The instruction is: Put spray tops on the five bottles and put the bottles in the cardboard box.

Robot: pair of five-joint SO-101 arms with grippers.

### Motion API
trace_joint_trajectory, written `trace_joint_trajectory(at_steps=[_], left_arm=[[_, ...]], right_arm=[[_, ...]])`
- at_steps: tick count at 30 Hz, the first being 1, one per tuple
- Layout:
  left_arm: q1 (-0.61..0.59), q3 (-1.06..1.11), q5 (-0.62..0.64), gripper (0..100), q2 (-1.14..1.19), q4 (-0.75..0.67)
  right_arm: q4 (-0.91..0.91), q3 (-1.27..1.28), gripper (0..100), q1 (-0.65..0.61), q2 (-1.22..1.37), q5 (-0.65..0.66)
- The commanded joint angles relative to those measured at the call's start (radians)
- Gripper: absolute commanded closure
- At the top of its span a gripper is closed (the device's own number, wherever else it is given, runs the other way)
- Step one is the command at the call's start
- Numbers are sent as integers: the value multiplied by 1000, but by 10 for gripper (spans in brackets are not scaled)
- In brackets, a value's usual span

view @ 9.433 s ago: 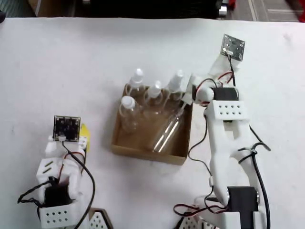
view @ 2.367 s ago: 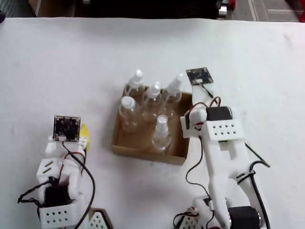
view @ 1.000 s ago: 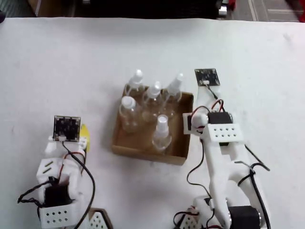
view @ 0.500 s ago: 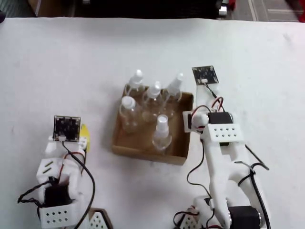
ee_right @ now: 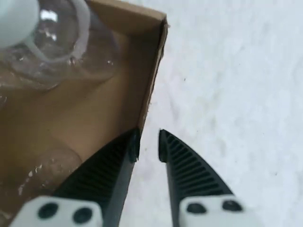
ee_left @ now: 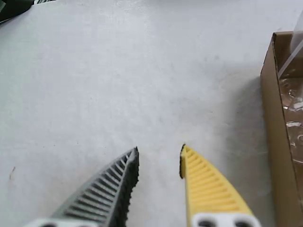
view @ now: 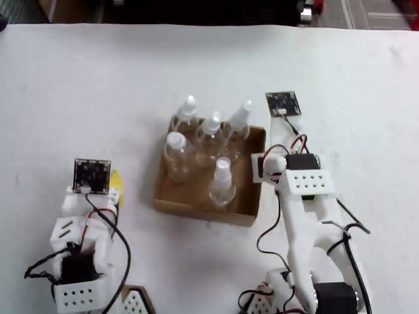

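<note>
Bottles [view: 178,154], all five with spray tops, are standing in the cardboard box [view: 196,204]; the front bottle [view: 222,178], slanted earlier, is now standing upright. Right tool [ee_right: 148,142] is hovering narrowly parted at the box wall, left tool [ee_left: 158,161] spread over the desk [ee_left: 94,71]. Packing is looking done.

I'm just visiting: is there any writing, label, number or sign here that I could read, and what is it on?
No text can be read in any view.
On the cardboard box: plain brown walls, no print.
On the bottles: clear, no labels seen.
On the camera boards on the arms: any markings are too small to read.
</note>
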Motion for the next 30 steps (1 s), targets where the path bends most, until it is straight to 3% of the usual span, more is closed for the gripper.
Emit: trace_joint_trajectory(at_steps=[1,4,15,20,30], left_arm=[[12,-2,-14,862,2,3],[12,-2,-14,862,2,3],[12,-2,-14,862,2,3],[12,-2,-14,862,2,3],[12,-2,-14,862,2,3]], right_arm=[[88,-20,813,5,-51,-48],[122,-12,786,-30,-87,-48],[18,91,878,-73,-56,-15],[-15,94,989,-54,16,21],[-111,86,982,-4,51,32]])
